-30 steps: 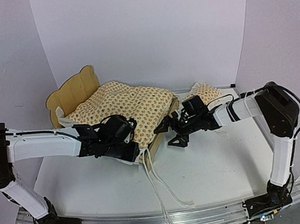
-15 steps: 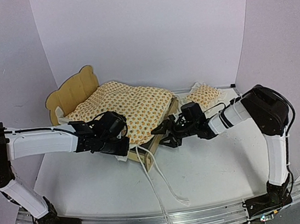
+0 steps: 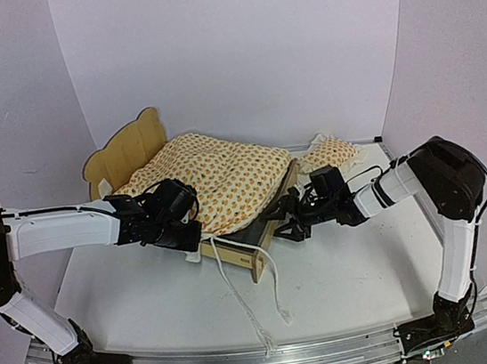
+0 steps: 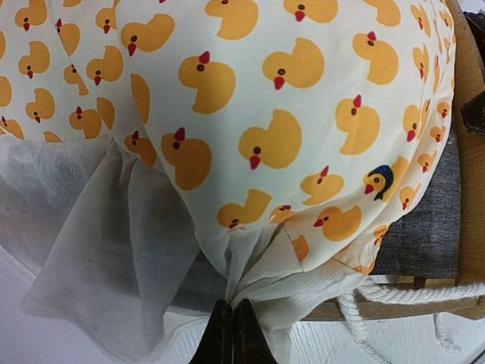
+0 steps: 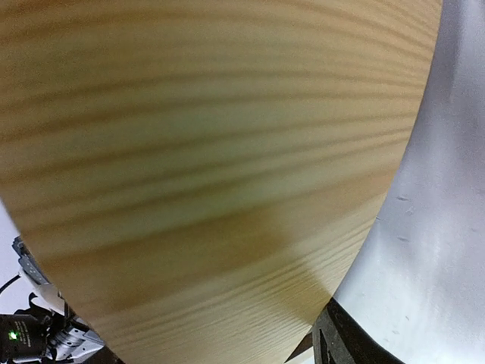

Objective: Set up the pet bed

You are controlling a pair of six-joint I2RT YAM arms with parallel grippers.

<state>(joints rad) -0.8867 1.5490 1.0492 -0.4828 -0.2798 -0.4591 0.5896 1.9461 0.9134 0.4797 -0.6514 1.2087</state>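
Note:
The pet bed (image 3: 125,153) stands at mid-left with its bear-ear headboard at the back left and its low footboard (image 3: 235,257) at the right. Duck-print bedding (image 3: 216,178) lies over it. My left gripper (image 3: 190,237) is partway along the near long side of the bed. The left wrist view shows that gripper (image 4: 233,317) shut on the bedding's white ruffle (image 4: 250,265). My right gripper (image 3: 279,223) is at the bed's footboard. Pale wood (image 5: 212,152) fills the right wrist view between the jaws, and one dark finger (image 5: 339,343) shows at the bottom.
A small matching pillow (image 3: 333,151) lies at the back right, behind the right arm. White cords (image 3: 243,294) trail from the bed's near side across the table towards the front edge. White walls close in the back and both sides.
The left gripper has shut on the ruffle and the right jaws have closed onto the footboard. The bed has swung a little, and its footboard now shows bare.

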